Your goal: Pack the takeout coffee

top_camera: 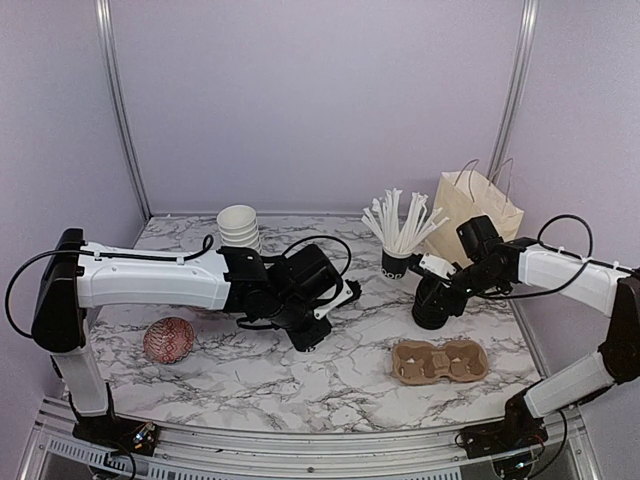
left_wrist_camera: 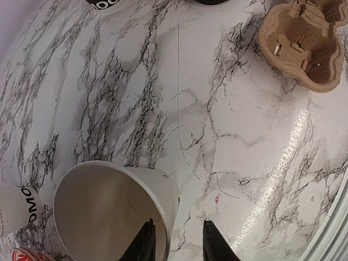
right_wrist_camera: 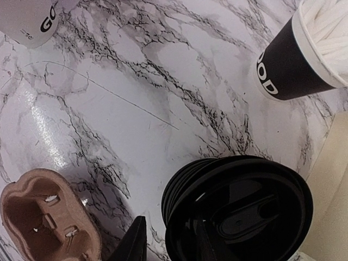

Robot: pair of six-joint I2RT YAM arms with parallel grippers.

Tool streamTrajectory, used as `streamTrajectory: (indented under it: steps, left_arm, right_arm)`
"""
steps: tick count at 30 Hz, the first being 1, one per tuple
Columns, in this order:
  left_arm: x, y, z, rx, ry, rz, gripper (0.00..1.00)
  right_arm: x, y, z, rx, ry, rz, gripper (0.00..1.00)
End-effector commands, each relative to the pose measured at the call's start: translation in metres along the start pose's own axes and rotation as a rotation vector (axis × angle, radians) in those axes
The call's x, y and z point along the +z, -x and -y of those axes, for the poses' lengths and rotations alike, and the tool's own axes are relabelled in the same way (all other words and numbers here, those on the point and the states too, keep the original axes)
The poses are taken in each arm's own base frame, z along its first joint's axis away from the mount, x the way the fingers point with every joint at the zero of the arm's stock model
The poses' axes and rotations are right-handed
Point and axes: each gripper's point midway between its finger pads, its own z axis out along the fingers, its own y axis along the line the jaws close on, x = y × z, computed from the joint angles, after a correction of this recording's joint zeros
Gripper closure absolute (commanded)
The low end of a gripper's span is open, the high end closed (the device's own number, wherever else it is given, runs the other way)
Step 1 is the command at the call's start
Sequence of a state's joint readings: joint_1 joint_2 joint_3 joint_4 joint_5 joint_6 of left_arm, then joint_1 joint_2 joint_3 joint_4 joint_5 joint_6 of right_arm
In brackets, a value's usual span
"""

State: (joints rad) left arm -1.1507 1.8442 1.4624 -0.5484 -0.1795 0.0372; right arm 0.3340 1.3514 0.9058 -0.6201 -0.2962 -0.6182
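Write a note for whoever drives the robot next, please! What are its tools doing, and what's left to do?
Left tool: open, one finger inside the lidless white cup, one outside its wall.
Right tool: open, straddling the rim of the black lid stack.
Carrier: both pockets empty.
Paper bag stands at the back right.
Done: nothing packed.
Left: probably lid the cups, load the carrier.

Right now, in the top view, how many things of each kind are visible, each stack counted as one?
White cup stack: 1
Black lid stack: 1
Black cup of stirrers: 1
Cardboard carrier: 1
Paper bag: 1
Patterned ball: 1
Total: 6
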Motion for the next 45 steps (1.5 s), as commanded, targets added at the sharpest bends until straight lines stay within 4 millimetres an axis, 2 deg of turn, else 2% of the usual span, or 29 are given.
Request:
streamTrajectory:
  steps: [1,7,14,26,35,45]
  left_arm:
    - [-0.009,0.010,-0.003,-0.016,-0.003,0.033,0.66]
    - [-0.022,0.017,-0.007,-0.025,0.008,0.066,0.64]
    - [-0.029,0.017,-0.012,-0.038,0.030,0.078,0.61]
    - [-0.028,0.014,-0.016,-0.040,0.054,0.072,0.59]
    - [-0.030,0.012,-0.019,-0.037,0.064,0.070,0.58]
    - [-0.032,0.013,-0.019,-0.036,0.067,0.073,0.57]
  right_arm:
    - [-0.001,0.004,0.010,0.011,-0.060,-0.004,0.70]
    - [-0.003,0.003,0.014,0.009,-0.088,-0.011,0.72]
    - [0.001,0.003,0.004,-0.008,-0.052,-0.015,0.70]
    - [0.004,0.000,0.014,0.002,-0.105,-0.041,0.75]
    - [0.009,-0.002,0.010,0.001,-0.079,-0.058,0.75]
    - [-0.001,0.007,0.012,0.003,-0.098,-0.034,0.91]
